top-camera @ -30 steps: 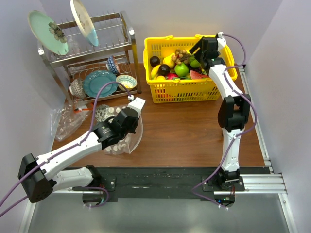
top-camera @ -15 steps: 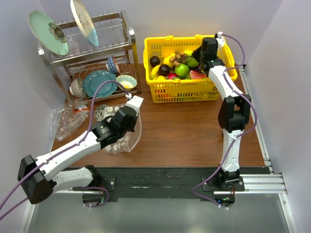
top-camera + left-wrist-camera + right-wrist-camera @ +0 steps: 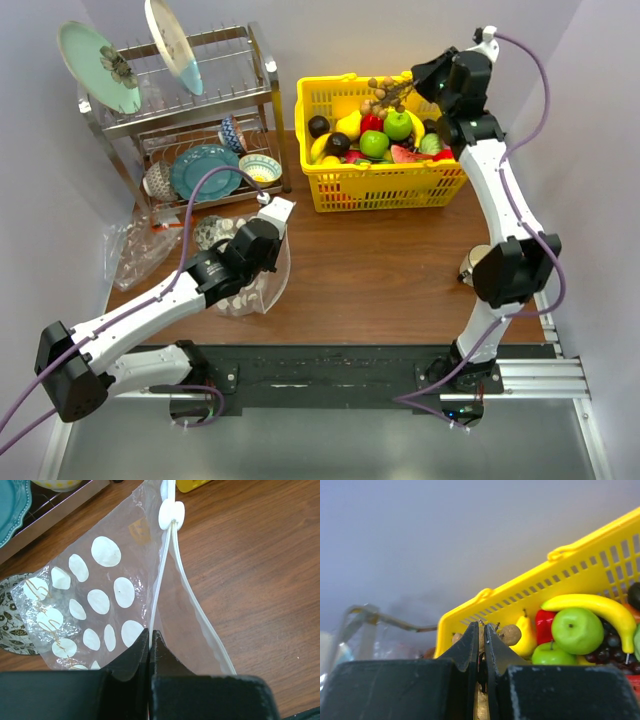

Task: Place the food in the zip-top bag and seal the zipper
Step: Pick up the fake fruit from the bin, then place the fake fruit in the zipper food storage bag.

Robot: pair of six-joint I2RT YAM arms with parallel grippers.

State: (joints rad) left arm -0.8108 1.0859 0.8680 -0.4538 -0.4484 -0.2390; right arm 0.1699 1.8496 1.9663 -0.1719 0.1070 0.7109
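A brown wooden table (image 3: 380, 270) sits between pale walls, with a yellow basket (image 3: 380, 190) of toy fruit at its far side. Over the basket's far rim, the right gripper (image 3: 481, 628) is pinched tight on the stem of the cluster of tan-brown balls (image 3: 383, 95), which appears raised above the pile. Two green apples (image 3: 375, 143) and the red fruit (image 3: 372, 122) lie inside the basket.

Well apart from the basket, to its near left, the left gripper (image 3: 150, 635) is clamped on one lip of the zip-top bag (image 3: 182, 610). The zipper (image 3: 167, 560) strips part into a narrow mouth, meeting at a white slider (image 3: 171, 515) on the end toward the basket. White dots are printed on the bag.

The mouth looks tight for the cluster. Raising the held lip to widen it, then lowering the cluster well inside before letting go, seems wise.

Gold script on the dotted bag is too small to read.
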